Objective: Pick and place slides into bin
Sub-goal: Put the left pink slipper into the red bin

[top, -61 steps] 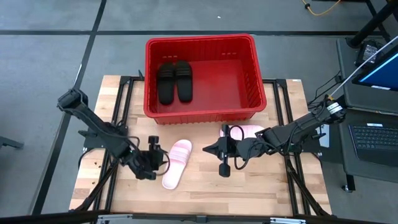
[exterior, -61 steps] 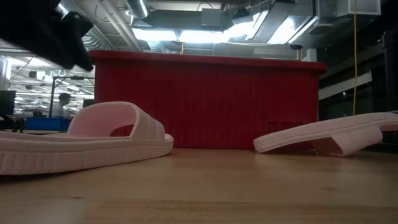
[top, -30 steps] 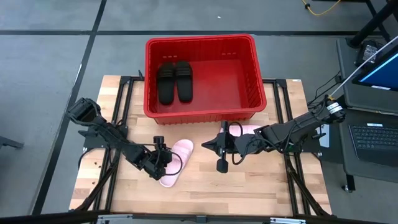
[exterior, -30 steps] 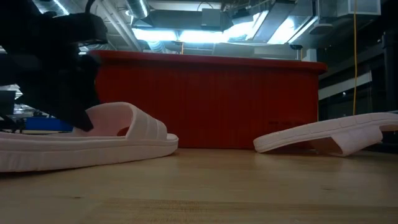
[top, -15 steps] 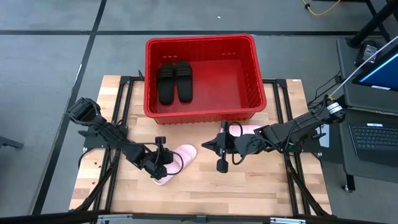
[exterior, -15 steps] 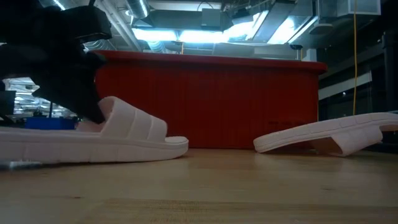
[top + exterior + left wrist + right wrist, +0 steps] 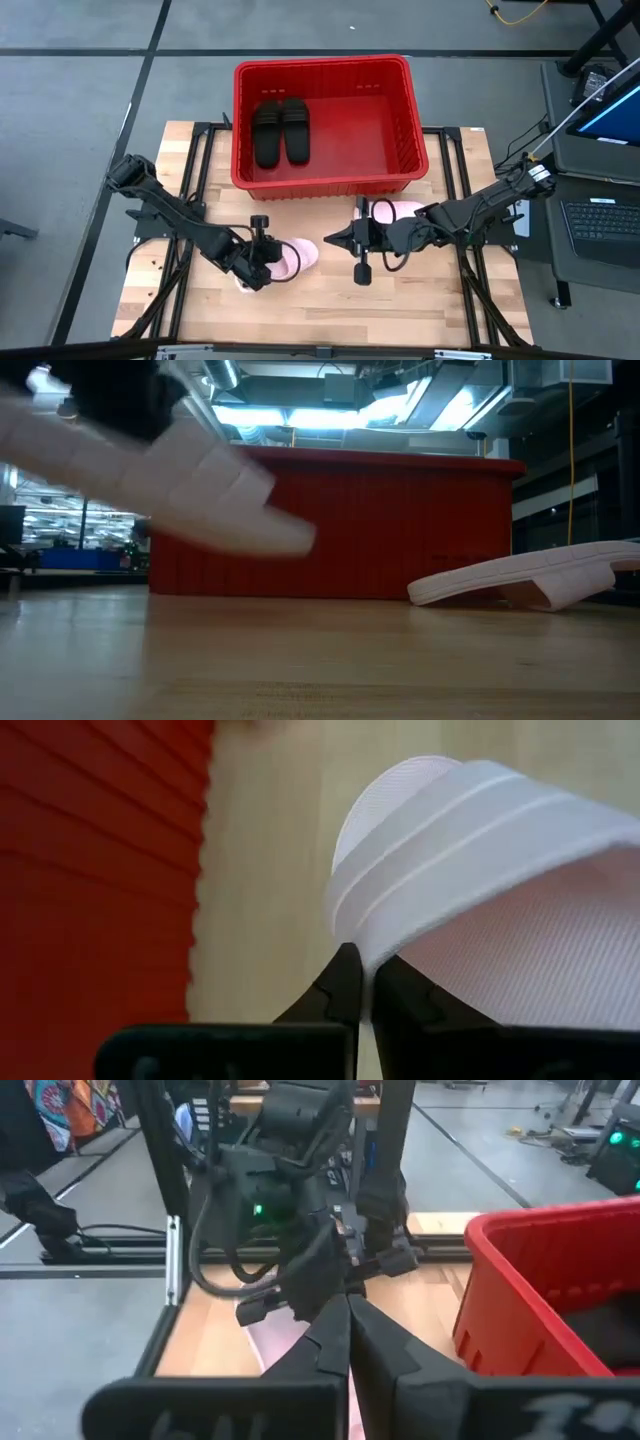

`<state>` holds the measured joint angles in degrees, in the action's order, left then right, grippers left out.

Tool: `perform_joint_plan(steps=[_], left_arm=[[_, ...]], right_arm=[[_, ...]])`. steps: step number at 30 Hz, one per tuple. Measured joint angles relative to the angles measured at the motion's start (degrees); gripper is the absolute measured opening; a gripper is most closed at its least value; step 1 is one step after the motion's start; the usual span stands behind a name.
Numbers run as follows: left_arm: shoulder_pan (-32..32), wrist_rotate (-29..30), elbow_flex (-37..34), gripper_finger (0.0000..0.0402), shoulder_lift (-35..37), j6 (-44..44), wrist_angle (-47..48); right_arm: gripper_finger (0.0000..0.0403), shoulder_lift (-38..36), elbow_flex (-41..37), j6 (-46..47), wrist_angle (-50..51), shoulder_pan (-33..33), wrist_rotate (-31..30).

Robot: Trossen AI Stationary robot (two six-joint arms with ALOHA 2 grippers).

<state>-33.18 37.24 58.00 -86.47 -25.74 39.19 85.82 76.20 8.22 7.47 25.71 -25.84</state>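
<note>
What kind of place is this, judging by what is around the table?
Probably a robotics lab or workshop hall: bare ceiling ducts and strip lights above, a laptop beside the table, and a grey concrete floor.

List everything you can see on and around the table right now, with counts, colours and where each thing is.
Black slides: two, side by side in the bin's left part.
Pink slides: two; one lifted off the table by the left gripper, one lying on the table under the right arm.
Bin: one, red, at the table's far edge.
Table: one, light wood.
Laptop: one, dark, right of the table.
Left gripper: shut on the pink slide's strap.
Right gripper: shut, at table centre.
</note>
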Motion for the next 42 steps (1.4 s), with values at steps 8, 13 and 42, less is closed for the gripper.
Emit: perform_joint_plan(steps=[8, 13, 42], left_arm=[[0.59, 16.00, 7.55, 0.0004, 3.75, 3.66, 2.43], [3.96, 19.57, 10.14, 0.0004, 5.52, 6.23, 3.00], [14.33, 30.49, 18.95, 0.0004, 6.18, 18.17, -1.27]], right_arm=[[0.0005, 0.00, 2.73, 3.55, 3.19, 1.56, -4.43], [0.0004, 0.80, 5.90, 3.26, 4.90, 1.92, -5.38], [0.0112, 24.89, 49.80, -7.87, 42.06, -3.86, -15.65]])
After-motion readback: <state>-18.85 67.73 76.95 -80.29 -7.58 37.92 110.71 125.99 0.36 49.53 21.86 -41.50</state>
